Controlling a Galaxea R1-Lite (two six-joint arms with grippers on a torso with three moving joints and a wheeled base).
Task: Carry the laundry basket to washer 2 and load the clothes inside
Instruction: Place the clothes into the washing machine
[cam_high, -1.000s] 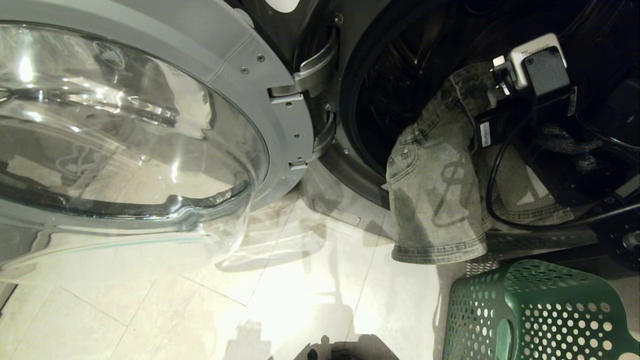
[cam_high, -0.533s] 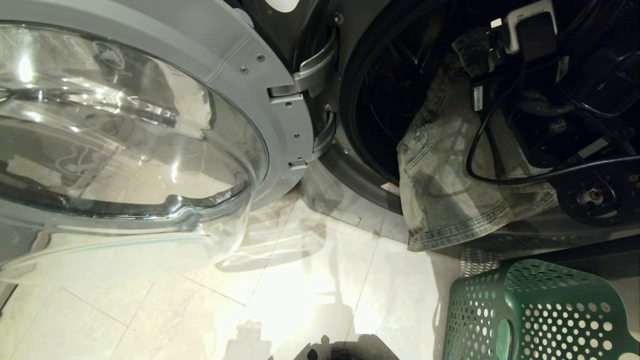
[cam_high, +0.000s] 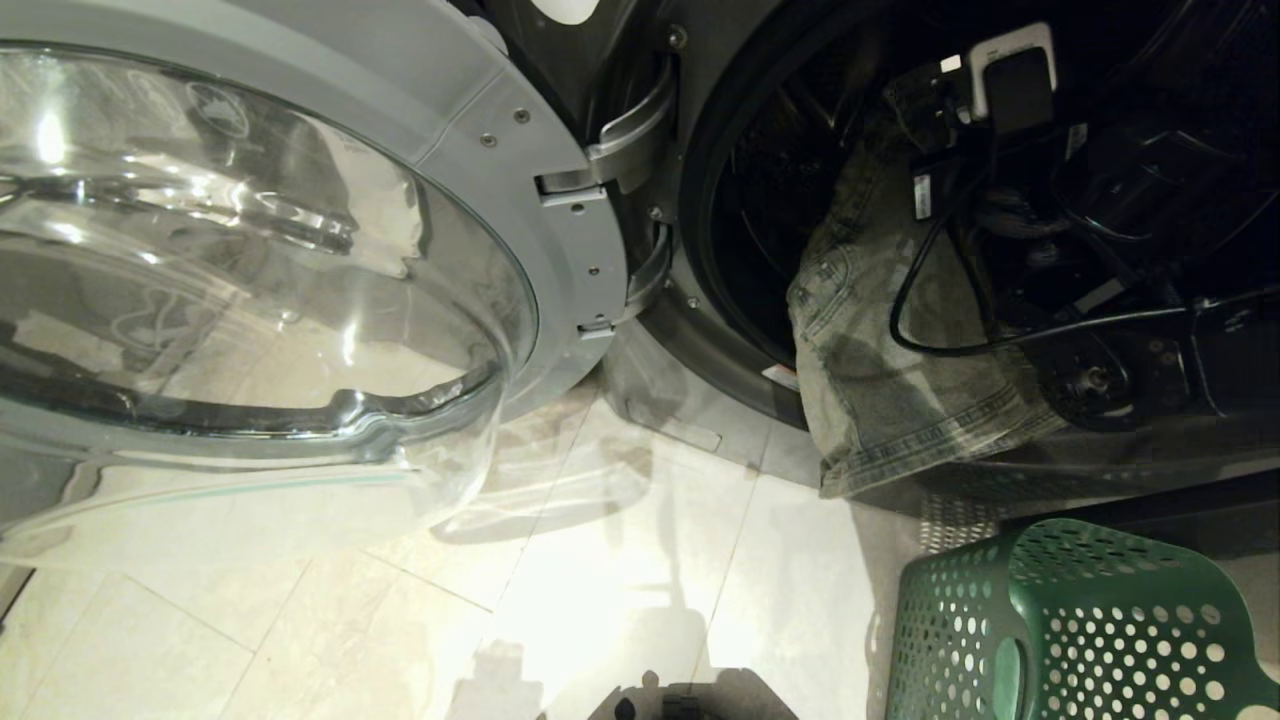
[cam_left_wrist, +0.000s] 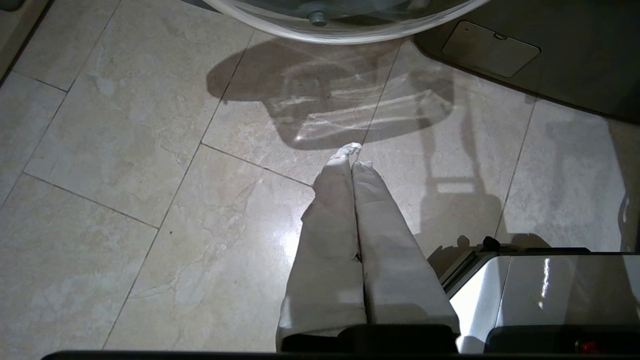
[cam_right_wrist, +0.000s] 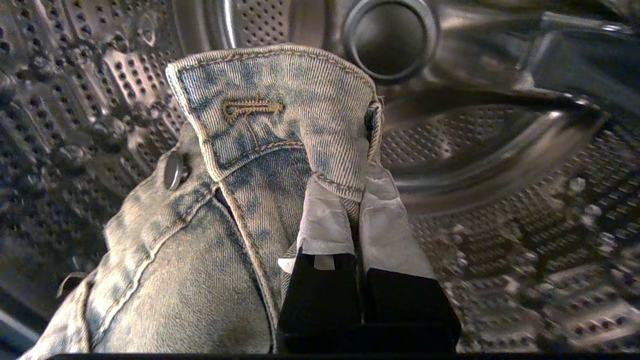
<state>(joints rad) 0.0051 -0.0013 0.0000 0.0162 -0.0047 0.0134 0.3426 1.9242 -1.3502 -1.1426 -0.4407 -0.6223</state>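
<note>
The washer's open door (cam_high: 260, 270), a glass bowl in a grey ring, fills the upper left and centre of the head view, hinged at its right edge to the dark grey washer (cam_high: 700, 330), whose round opening takes the upper right; no numeral shows on what is visible. Pale floor tiles (cam_high: 300, 620) cover the bottom of the frame. The green perforated laundry basket (cam_high: 1070, 630) sits in the lower right corner on the floor, just in front of the washer and below the drum mouth. A faded denim garment (cam_high: 900, 390) hangs over the lower lip of the opening, its long axis running from a stitched hem low outside the drum, up and inward to its waistband deep in the dark drum. The right gripper (cam_right_wrist: 357, 192) is inside the drum, fingers (cam_right_wrist: 325, 220) pinched together on the waistband edge beside the buttonhole; the cloth stands up past the fingertips and falls away to the lower left of the right wrist view, with the perforated drum wall (cam_right_wrist: 525, 225) behind it. The left gripper (cam_left_wrist: 352, 155) hangs over bare floor, its fingers pressed together and holding nothing.
</note>
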